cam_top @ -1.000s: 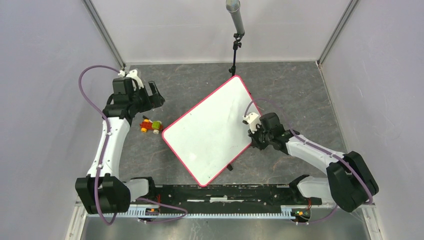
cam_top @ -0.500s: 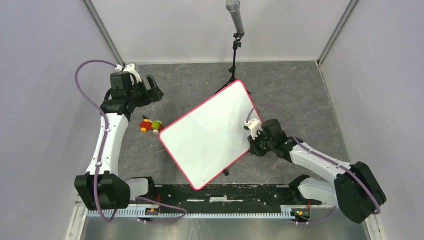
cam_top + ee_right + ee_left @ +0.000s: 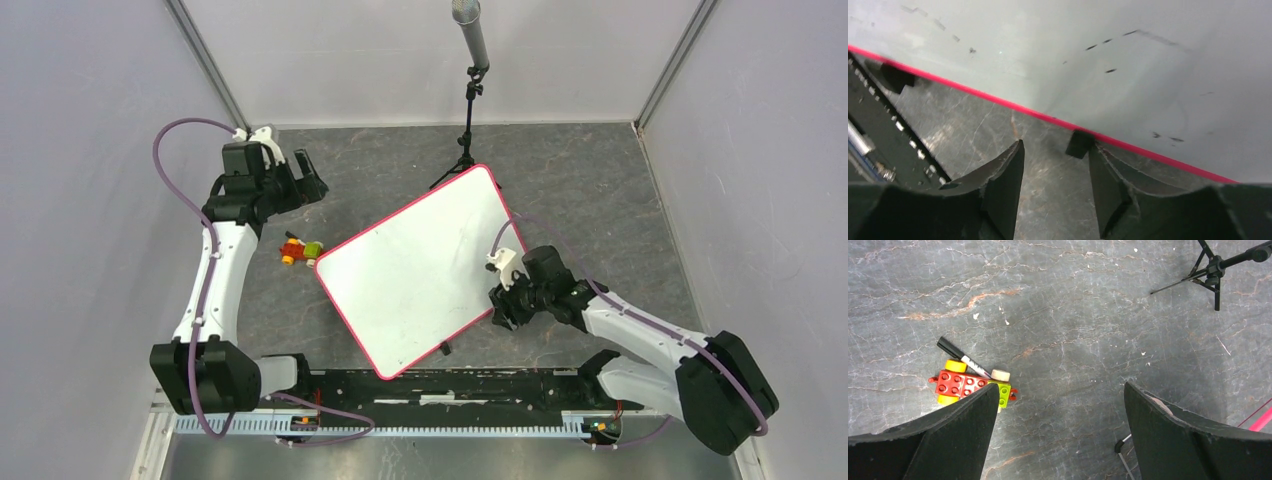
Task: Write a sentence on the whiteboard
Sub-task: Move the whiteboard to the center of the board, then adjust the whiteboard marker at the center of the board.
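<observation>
Slid down the right-hand edge of the whiteboard (image 3: 415, 270) over the past second, the right gripper (image 3: 498, 308) now sits at the board's near-right side, its jaws parted where they had been pressed together. The board itself has swung a little, its near corner shifting leftward along the base rail (image 3: 450, 385). The pink-rimmed board lies skewed across the middle of the grey marbled table (image 3: 600, 180), one corner pointing to the far wall and another to the near edge. From the right wrist, the gripper's two dark fingers (image 3: 1008, 180) stand apart just short of the red rim, with bare tabletop between them and nothing in their grasp. A small dark block (image 3: 1079, 143) shows under the rim beside the right-hand finger, and whether that finger touches it cannot be told. A few faint dark flecks (image 3: 1108, 70) mark the white surface there. The left gripper (image 3: 1060, 387) hangs at the table's far left, well apart from the board, spread wide and empty, having edged slightly farther back. Below it a toy car (image 3: 970, 385) of red, yellow and green bricks rests just off the board's left corner, with a black marker (image 3: 962, 358) lying against it. A microphone stand (image 3: 468, 120) rises beyond the far corner.
</observation>
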